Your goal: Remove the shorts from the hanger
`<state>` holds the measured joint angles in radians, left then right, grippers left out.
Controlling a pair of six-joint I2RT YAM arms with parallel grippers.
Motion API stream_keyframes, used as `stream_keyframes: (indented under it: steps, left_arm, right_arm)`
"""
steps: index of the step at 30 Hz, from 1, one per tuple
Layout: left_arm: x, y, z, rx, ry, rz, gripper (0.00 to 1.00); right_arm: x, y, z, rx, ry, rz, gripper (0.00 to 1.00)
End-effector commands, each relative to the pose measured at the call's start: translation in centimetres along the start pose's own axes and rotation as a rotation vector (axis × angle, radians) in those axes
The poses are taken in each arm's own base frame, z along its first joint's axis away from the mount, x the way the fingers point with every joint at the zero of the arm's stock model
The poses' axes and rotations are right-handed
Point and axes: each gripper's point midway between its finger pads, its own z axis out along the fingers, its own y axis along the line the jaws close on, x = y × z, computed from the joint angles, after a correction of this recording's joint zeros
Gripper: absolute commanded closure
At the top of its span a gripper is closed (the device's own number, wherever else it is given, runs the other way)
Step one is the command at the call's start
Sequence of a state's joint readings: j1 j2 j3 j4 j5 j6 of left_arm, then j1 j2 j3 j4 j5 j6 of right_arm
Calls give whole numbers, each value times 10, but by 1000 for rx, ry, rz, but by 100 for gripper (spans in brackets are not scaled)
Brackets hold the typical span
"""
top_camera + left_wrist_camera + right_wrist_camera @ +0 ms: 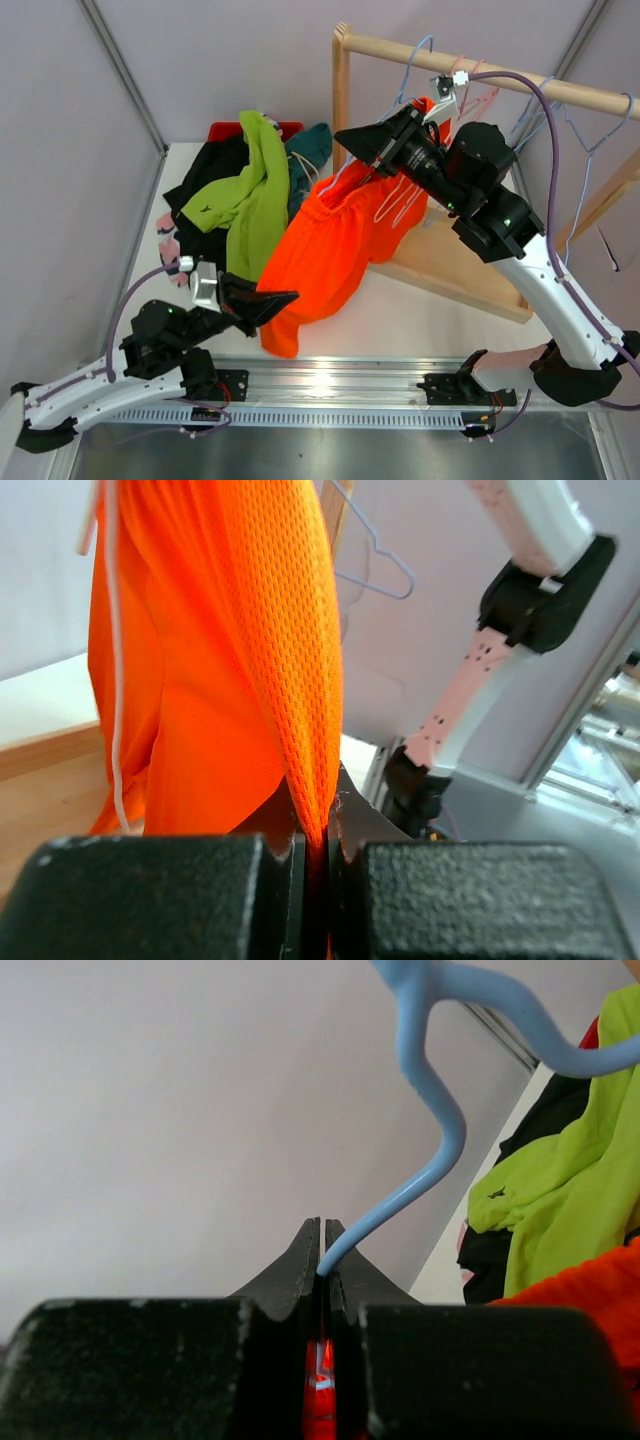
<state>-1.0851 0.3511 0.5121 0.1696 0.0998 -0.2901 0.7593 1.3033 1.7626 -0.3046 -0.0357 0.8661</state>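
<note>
The white table (420, 310) runs from the arm bases to grey walls at the left and back. Near its front edge the left gripper (288, 296) is pinched tight on a fold of the orange shorts (330, 235), which stretch up toward the wooden rack (470, 270) on the right. Open tabletop lies in front of the rack. The right gripper (342, 135) is clamped on a blue hanger (414, 1040). At the back left, lime green shorts (250, 195), black shorts (215, 165), teal shorts (315, 145) and pink patterned shorts (168, 232) lie heaped.
</note>
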Motion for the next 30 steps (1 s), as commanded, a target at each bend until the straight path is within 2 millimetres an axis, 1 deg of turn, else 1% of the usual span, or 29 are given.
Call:
stream_keyframes:
  steps: [1,2,5,6,7,8,10,11,13,14,15,16,17,18,19,20,21,22,23,24,25,26,27,28,29,30]
  left_arm:
    - [40,16,-21,-129,93,-67,100]
    - [47,14,-24,-121,105,-75,100]
    - [66,19,-26,-145,138,-86,100]
    - [74,20,-26,-146,157,-83,100]
    - [82,22,-22,-151,176,-78,100]
    - [86,22,-20,-152,185,-78,100]
    - [95,24,-15,-156,191,-80,100]
    - [103,26,-11,-168,212,-77,100]
    - [98,30,-2,-189,194,-63,100]
    - [103,38,3,-234,214,-41,100]
    - [91,40,10,-252,193,-28,100]
    - [73,41,18,-269,162,2,100]
    - [61,50,28,-331,148,31,100]
    - [55,55,32,-354,146,75,100]
    - [21,53,44,-371,81,86,100]
    - [23,60,51,-409,99,118,100]
    - [13,68,55,-458,86,169,100]
    - [7,71,59,-477,80,195,100]
    - [-20,68,69,-492,29,207,100]
    - [-19,73,77,-505,45,248,100]
    - [-29,72,84,-495,38,254,100]
    - [-46,82,90,-519,20,257,100]
    - [-49,87,95,-533,56,233,100]
    - [-35,107,101,-559,120,237,100]
    - [-30,114,103,-572,153,232,100]
    - [-32,118,105,-584,173,231,100]
  right_arm:
    - [-71,43,-22,-125,-232,-23,100]
    - [-73,42,-22,-122,-236,-21,100]
    - [-78,39,-22,-116,-252,-15,100]
    - [-75,41,-22,-134,-231,-17,100]
    - [-77,42,-22,-138,-235,-17,100]
    - [-79,39,-21,-130,-239,-11,100]
    - [-82,41,-22,-142,-237,-3,100]
    - [-85,40,-22,-141,-239,9,100]
    - [-82,41,-22,-150,-221,24,100]
    - [-80,41,-22,-153,-212,38,100]
    - [-78,43,-23,-162,-205,78,100]
    - [-70,38,-19,-170,-184,111,100]
    - [-63,39,-17,-187,-166,150,100]
    - [-61,49,-19,-239,-159,219,100]
    - [-56,53,-17,-269,-148,250,100]
    - [-47,50,-12,-269,-125,285,100]
    - [-38,58,-8,-301,-96,342,100]
    - [-31,61,-5,-316,-69,367,100]
    - [-26,63,-2,-325,-53,391,100]
    - [-18,67,0,-337,-29,415,100]
    - [-15,70,5,-351,-17,436,100]
    - [-13,73,6,-356,-8,446,100]
    - [-12,77,6,-366,1,458,100]
    - [-9,81,7,-380,14,472,100]
    - [-7,84,7,-387,24,476,100]
    - [-8,92,5,-402,30,476,100]
